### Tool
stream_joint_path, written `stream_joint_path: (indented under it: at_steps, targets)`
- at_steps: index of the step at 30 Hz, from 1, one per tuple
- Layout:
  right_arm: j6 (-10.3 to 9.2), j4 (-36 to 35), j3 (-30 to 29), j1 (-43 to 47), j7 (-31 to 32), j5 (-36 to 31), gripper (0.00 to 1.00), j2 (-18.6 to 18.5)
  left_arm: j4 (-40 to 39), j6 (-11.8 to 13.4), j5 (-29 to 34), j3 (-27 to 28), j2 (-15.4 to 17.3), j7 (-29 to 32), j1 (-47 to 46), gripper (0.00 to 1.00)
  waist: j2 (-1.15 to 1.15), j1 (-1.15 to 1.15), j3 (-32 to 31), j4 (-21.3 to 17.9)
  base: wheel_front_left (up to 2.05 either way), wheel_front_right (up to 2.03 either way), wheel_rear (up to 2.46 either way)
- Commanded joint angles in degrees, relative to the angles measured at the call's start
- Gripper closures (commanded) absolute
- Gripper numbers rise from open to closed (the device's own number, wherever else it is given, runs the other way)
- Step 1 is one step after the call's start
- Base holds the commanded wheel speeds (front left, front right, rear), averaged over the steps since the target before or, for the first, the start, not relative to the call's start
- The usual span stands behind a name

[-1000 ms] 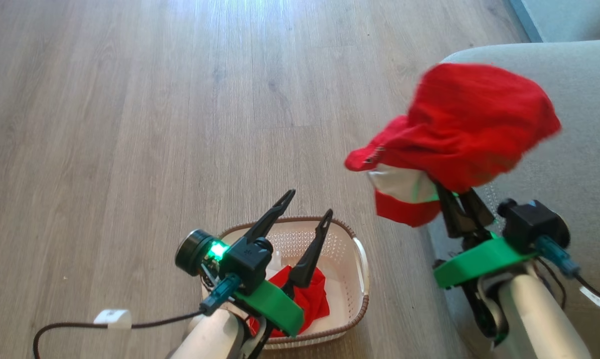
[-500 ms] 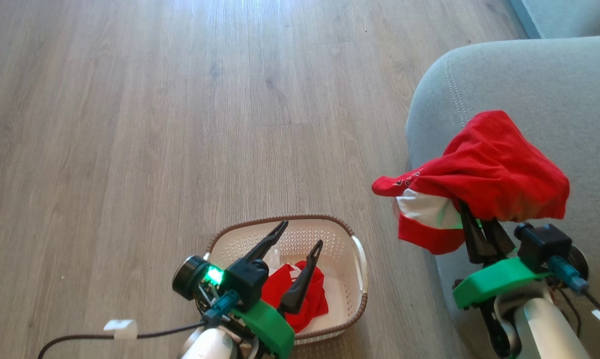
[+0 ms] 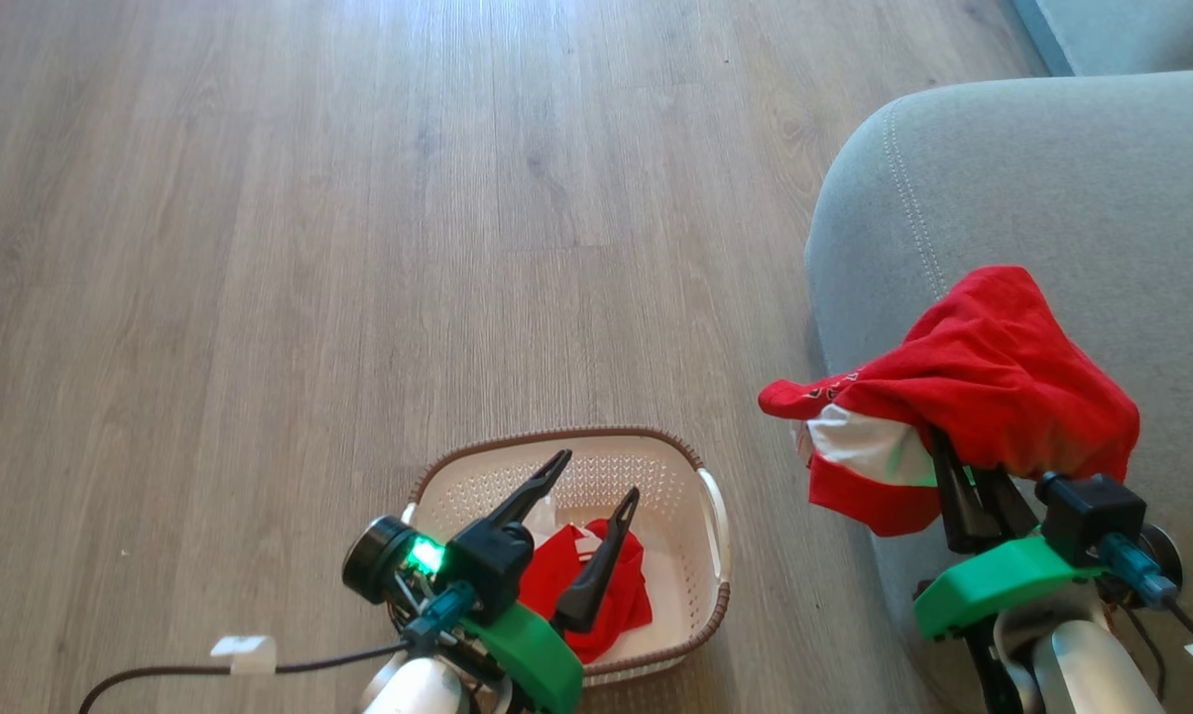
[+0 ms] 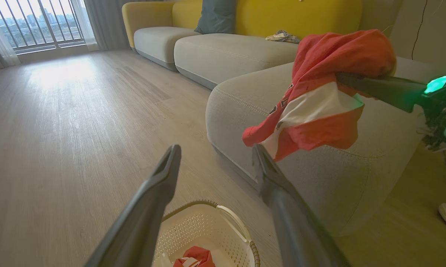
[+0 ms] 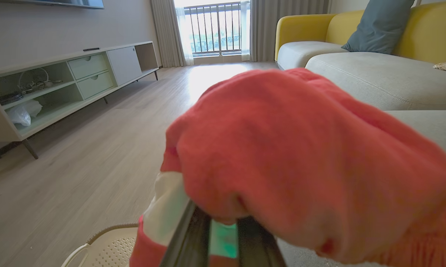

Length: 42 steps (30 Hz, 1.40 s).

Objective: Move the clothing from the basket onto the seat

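The left gripper [image 3: 601, 473], dark fingers spread wide, hovers over the cream-white perforated plastic basket [image 3: 556, 434], where one crumpled bright red fabric garment [image 3: 631, 597] lies. The right gripper [image 3: 978, 496] pinches a second red-and-white garment [image 3: 1003, 387] above the grey-green upholstered seat [image 3: 1032, 178], with pale wood-plank floor [image 3: 259, 248] beyond.

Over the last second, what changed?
Right tool, shut on a garment, moved down and right in the head view, garment hanging at the seat edge. Left tool, open, drew back slightly above the basket. Grip unchanged; basket and the second garment in it stayed put.
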Motion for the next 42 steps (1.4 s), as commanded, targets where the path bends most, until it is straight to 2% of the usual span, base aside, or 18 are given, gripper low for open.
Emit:
stream_joint_path:
  at_steps: [1,12,20,28,42]
  targets:
    - [0.0,-1.72,0.91,-1.44,-0.38,-0.29,1.0,0.17,-1.46,-0.14,0.39,2.14,0.09,-0.28,-0.93,0.0,0.0,0.0,-0.02,-0.03,0.0,0.0,0.0]
    - [0.0,-1.99,0.89,-1.77,-0.38,0.1,1.0,0.17,-1.63,0.27,0.15,2.3,0.09,-0.28,-1.05,0.0,0.0,0.0,-0.1,-0.61,0.0,0.0,0.0]
    - [0.0,-2.92,0.29,-1.88,-0.38,-0.01,1.0,-0.19,-1.94,0.44,0.19,2.35,0.09,-0.28,-1.36,0.0,0.0,0.0,0.28,-3.05,0.0,0.0,0.0]
    - [0.0,-4.06,0.0,-2.33,-0.38,-0.52,1.0,-0.4,-2.52,0.77,0.01,2.31,0.09,-0.28,-1.54,0.0,0.0,0.0,0.94,-8.2,0.0,0.0,0.0]
    - [0.0,-5.26,-0.68,-2.82,-0.38,-0.56,1.0,-0.86,-3.09,1.12,0.06,1.06,0.09,-0.28,-2.48,0.0,0.0,0.0,2.55,-20.43,0.0,0.0,0.0]
